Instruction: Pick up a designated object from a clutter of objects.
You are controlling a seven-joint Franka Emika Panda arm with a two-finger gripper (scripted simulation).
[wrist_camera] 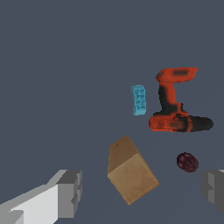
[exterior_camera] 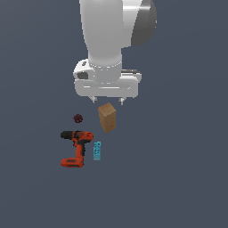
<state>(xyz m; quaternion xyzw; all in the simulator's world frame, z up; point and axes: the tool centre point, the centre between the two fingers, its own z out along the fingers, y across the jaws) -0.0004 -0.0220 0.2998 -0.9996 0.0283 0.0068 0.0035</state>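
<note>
Here the wooden block [exterior_camera: 107, 117] stands upright, long axis vertical, beside the drill [exterior_camera: 76, 148]. The fingers [wrist_camera: 70, 194] hang spread above it, touching nothing.

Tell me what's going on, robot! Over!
Gripper open, above the wooden block, not touching. Block upright, free. Red ball, drill, cyan bar nearby, clear of it.
</note>
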